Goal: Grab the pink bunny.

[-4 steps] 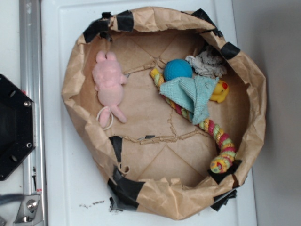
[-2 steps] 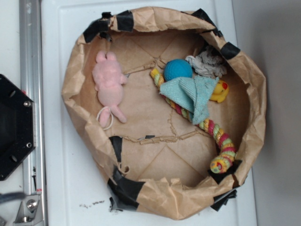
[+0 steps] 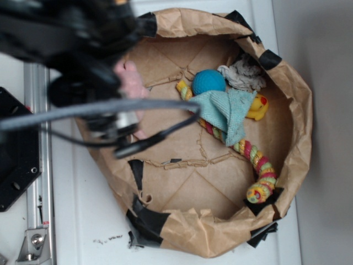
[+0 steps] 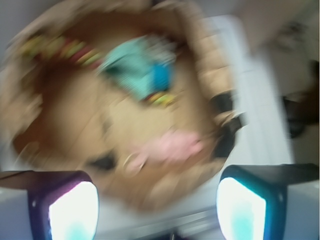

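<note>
The pink bunny [image 3: 132,81] lies at the left inside a brown paper bag [image 3: 298,110]. Only a strip of it shows past my blurred black arm [image 3: 83,49], which hangs over the bag's upper left. In the wrist view the bunny [image 4: 172,146] is a pink smear with a pale loop [image 4: 132,161], beyond and between my fingers. My gripper [image 4: 157,200] is open, its two pads wide apart with nothing between them, well above the bunny.
Also in the bag are a blue ball [image 3: 208,81], a teal cloth [image 3: 226,113], a yellow duck [image 3: 258,107], a braided rope toy [image 3: 256,160] and a grey knot [image 3: 242,74]. A black base [image 3: 16,154] and a metal rail [image 3: 36,193] stand to the left.
My arm has swung into the exterior view from the upper left and now covers most of the bunny. Nothing in the bag has moved.
</note>
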`<action>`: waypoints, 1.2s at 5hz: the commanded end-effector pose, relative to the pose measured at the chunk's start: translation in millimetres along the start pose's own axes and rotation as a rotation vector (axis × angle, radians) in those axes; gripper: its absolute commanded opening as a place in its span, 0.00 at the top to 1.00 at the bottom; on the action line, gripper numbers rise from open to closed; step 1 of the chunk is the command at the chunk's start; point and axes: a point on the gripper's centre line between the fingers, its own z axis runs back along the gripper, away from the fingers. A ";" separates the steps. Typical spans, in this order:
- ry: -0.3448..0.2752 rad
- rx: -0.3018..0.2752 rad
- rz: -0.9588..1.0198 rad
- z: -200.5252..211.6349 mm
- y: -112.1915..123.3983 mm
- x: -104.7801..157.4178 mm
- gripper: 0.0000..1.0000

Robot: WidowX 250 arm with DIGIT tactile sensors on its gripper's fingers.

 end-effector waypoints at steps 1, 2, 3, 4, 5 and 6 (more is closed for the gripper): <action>0.041 0.150 0.370 -36.3 -16.3 9.8 0.00; 0.047 0.208 0.449 -67.3 -25.0 -8.3 0.00; 0.006 0.135 0.461 -92.8 -19.5 -19.2 0.00; 0.037 0.034 0.423 -115.7 -15.7 -19.2 0.00; 0.088 -0.065 0.384 -118.7 -15.8 -5.5 0.00; 0.126 -0.093 0.377 -123.5 -16.2 -3.1 0.00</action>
